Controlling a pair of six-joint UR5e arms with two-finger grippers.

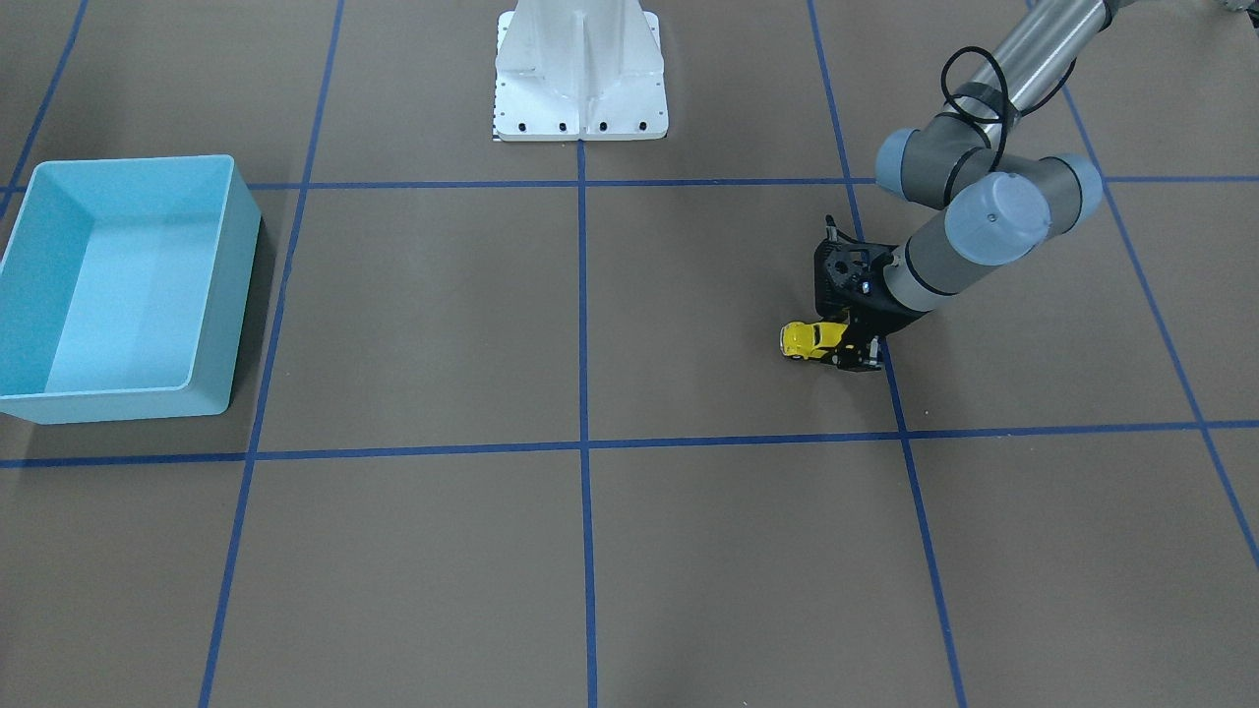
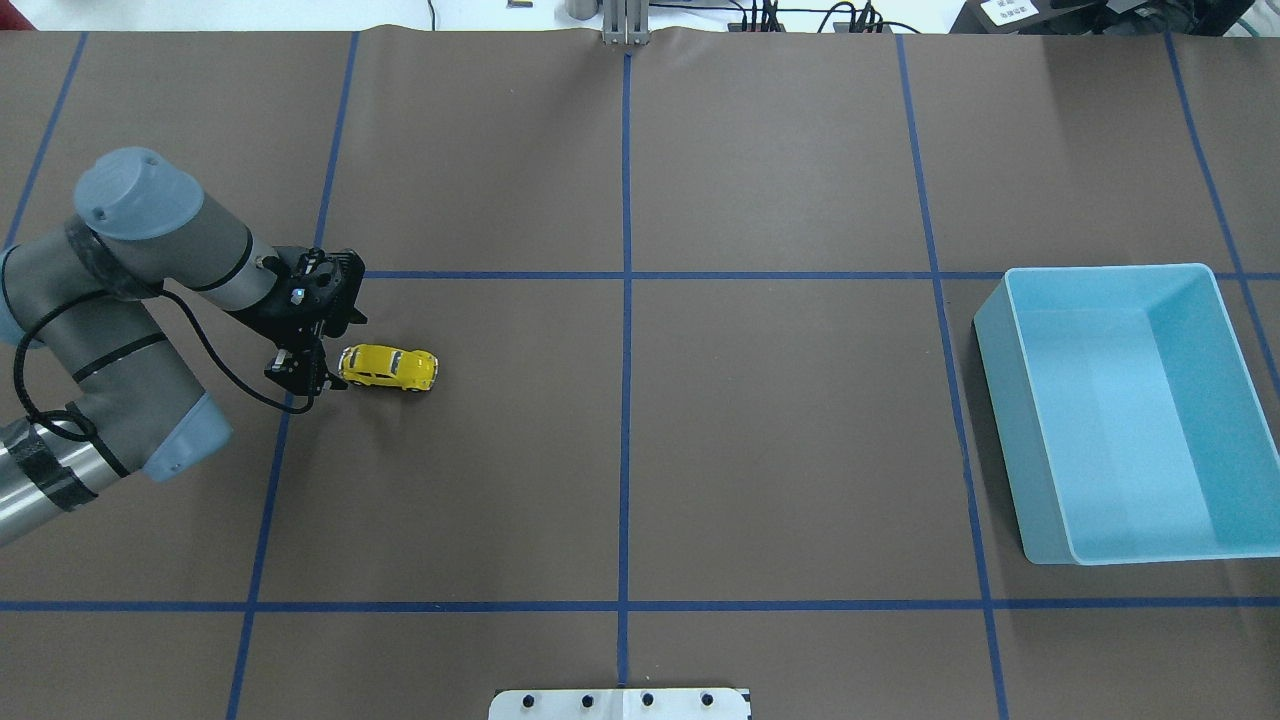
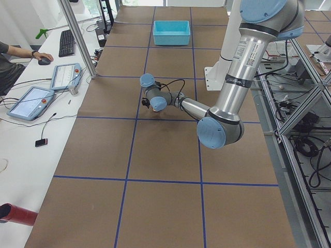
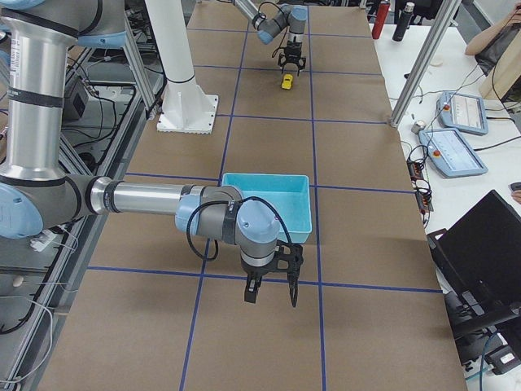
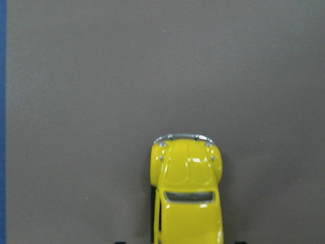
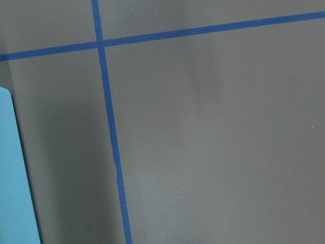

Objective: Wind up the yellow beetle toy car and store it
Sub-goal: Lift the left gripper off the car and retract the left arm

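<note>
The yellow beetle toy car (image 2: 388, 368) stands on its wheels on the brown table, in the left half of the overhead view. My left gripper (image 2: 315, 372) is low at the car's rear end, with its fingers on either side of the rear and a small gap on each side. In the front-facing view the car (image 1: 811, 339) sticks out of the gripper (image 1: 854, 346). The left wrist view shows the car's hood and windscreen (image 5: 187, 193). My right gripper (image 4: 270, 293) hangs above the table by the light blue bin (image 2: 990, 330); it is open.
The light blue bin (image 1: 236, 197) is empty and stands far from the car, on the robot's right side. The white robot base (image 1: 580, 108) is at the table's edge. Blue tape lines cross the brown table. An edge of the bin (image 6: 15, 178) shows in the right wrist view.
</note>
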